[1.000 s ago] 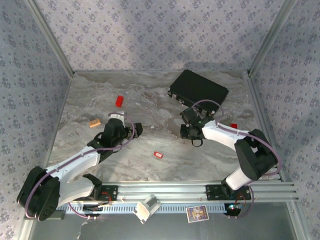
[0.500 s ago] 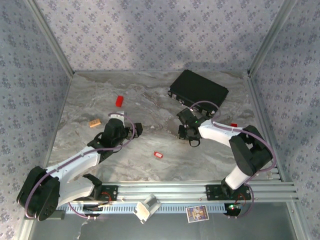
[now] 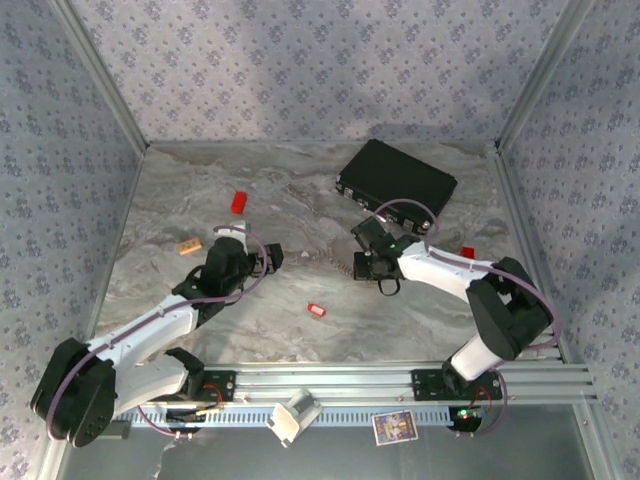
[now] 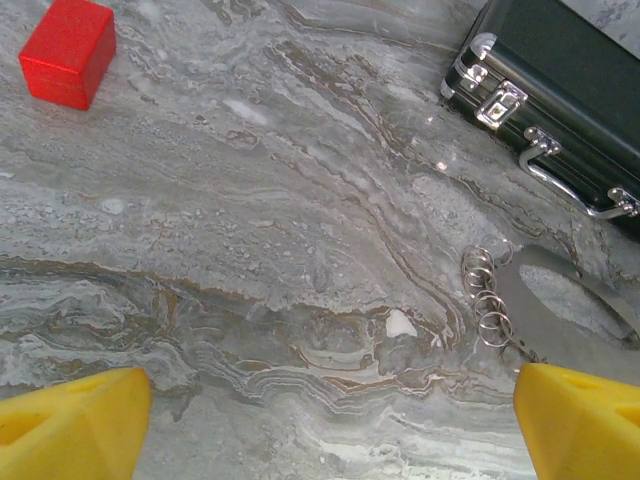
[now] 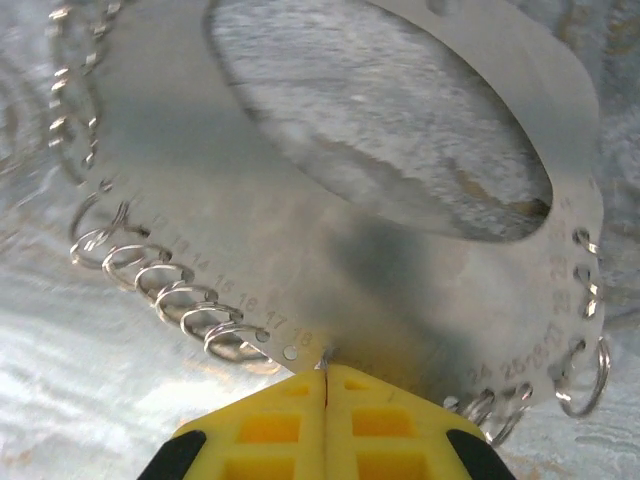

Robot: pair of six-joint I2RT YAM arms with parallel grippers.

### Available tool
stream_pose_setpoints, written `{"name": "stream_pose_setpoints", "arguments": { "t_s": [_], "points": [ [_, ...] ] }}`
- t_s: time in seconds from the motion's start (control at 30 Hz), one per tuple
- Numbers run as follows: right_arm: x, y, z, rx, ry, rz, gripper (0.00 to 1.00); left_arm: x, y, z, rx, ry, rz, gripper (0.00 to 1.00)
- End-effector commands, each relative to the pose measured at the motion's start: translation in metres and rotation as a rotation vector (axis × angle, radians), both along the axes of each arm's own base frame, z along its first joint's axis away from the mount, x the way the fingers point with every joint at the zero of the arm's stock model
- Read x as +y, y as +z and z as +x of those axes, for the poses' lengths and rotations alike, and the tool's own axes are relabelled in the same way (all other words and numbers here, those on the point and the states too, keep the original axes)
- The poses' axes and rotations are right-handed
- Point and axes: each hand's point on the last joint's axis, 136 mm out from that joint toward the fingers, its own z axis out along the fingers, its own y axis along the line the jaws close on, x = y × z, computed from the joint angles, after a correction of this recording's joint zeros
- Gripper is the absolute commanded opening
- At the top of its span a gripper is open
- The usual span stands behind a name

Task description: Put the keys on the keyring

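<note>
The keyring (image 5: 300,220) is a flat silvery metal loop with numbered holes and several small wire rings (image 5: 165,290) along its rim. It lies on the marble table just left of my right gripper (image 3: 360,263). My right gripper (image 5: 326,372) is shut, its yellow tips pinching a thin bit of wire at the plate's near edge. The plate and its rings (image 4: 487,295) also lie between my left fingers' far side and the case. My left gripper (image 4: 330,425) hovers open over bare marble, left of the keyring. A small red key (image 3: 316,310) lies alone near the front middle.
A flat black case (image 3: 396,180) with metal latches (image 4: 505,100) sits at the back right. A red block (image 3: 238,202) and a tan-orange block (image 3: 189,245) lie at the left, another red block (image 3: 467,252) beside the right arm. Patterned walls enclose the table.
My right gripper has closed from about a quarter open to shut and slid a little to the left at the keyring's edge. The left arm has hardly moved.
</note>
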Motion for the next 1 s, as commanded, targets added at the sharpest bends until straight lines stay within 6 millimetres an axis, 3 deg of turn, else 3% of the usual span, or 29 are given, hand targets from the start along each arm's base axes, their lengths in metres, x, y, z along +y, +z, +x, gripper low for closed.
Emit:
{"name": "stream_pose_setpoints", "arguments": {
  "t_s": [0.0, 0.73, 0.87, 0.97],
  "points": [
    [0.003, 0.014, -0.008, -0.032, 0.136, -0.061, 0.00, 0.003, 0.004, 0.000, -0.023, 0.005, 0.028, 0.93],
    [0.012, -0.024, -0.034, 0.104, 0.225, -0.048, 0.01, 0.000, 0.004, 0.001, -0.014, -0.011, 0.036, 0.93],
    [0.012, -0.024, -0.033, 0.108, 0.212, -0.045, 0.18, 0.000, 0.006, 0.000, -0.018, -0.013, 0.034, 0.93],
    [0.012, -0.023, -0.033, 0.111, 0.203, -0.043, 0.21, 0.001, 0.005, 0.000, -0.018, -0.010, 0.034, 0.93]
  ]
}}
